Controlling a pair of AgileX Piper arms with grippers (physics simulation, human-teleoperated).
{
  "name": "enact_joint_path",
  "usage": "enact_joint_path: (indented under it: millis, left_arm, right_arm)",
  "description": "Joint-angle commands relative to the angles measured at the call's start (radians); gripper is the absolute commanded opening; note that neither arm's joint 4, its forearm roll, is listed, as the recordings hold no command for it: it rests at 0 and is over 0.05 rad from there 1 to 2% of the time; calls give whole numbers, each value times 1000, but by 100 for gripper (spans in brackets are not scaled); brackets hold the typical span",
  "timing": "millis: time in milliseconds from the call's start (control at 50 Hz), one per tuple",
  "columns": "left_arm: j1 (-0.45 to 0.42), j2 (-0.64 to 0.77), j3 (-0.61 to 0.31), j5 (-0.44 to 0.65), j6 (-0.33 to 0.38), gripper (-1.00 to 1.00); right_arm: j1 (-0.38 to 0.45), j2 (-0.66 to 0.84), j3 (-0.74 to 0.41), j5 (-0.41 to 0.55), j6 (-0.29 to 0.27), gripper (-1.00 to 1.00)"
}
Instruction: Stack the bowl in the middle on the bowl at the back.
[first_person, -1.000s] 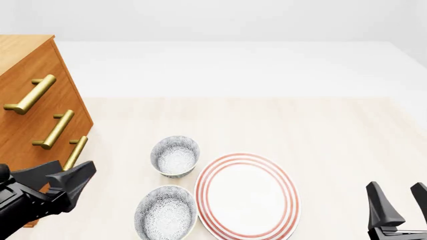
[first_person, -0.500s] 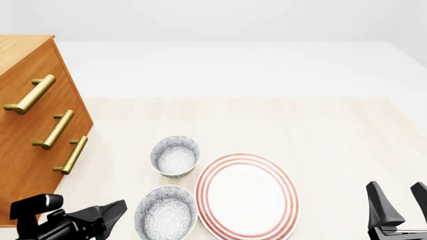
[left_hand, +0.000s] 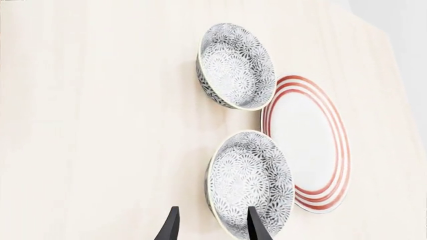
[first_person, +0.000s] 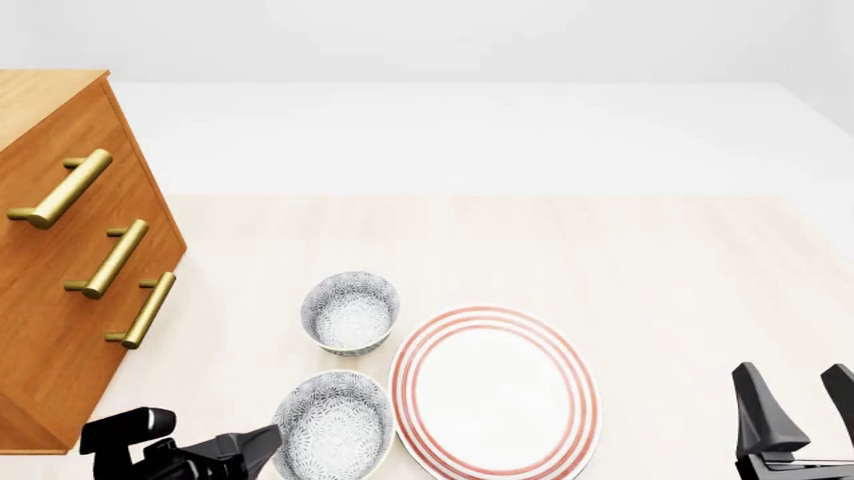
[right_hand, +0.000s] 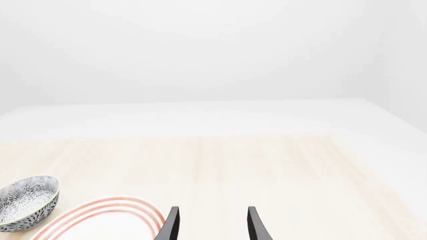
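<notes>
Two matching speckled bowls stand left of a red-ringed plate. The bowl at the back (first_person: 350, 312) (left_hand: 237, 65) is the farther one. The bowl in the middle (first_person: 334, 425) (left_hand: 250, 182) is nearer, close to the table's front edge. My left gripper (first_person: 264, 440) (left_hand: 212, 231) is open and low at that nearer bowl's left side. In the left wrist view the bowl's rim lies between its fingers, one finger overlapping the inside. My right gripper (first_person: 801, 415) (right_hand: 212, 227) is open at the front right, holding nothing. The right wrist view shows the back bowl (right_hand: 27, 202).
A large flat white plate with red rings (first_person: 494, 390) (left_hand: 307, 145) (right_hand: 100, 220) lies directly right of both bowls, almost touching them. A wooden chest of drawers (first_person: 67, 250) with brass handles stands along the left side of the table.
My left arm has swung down and to the right from beside the drawers, so its fingertips now reach the nearer bowl's left rim. The right arm, bowls and plate have not moved.
</notes>
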Motion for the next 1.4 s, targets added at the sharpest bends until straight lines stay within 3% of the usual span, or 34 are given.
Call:
enact_joint_path:
  millis: [20,180,560,680,700,1060,1400]
  left_arm:
    - [-31,148,-23,-131,-4,100]
    - [-56,252,-64,-193,15,100]
    - [-37,423,-60,-299,92,100]
    - [-39,425,-72,-289,118,100]
    - [-38,420,-74,-282,121,-100]
    - [-39,324,-109,-183,125,-100]
    - [-66,10,-269,228,158,-100]
  right_arm:
    - [0,7,0,-6,1,100]
    - [0,15,0,-13,3,100]
    - [0,20,0,-16,8,100]
    - [0,20,0,-16,9,100]
    - [0,20,0,-16,9,100]
    - [0,18,0,-14,8,100]
    - [3,0,-1,2,3,100]
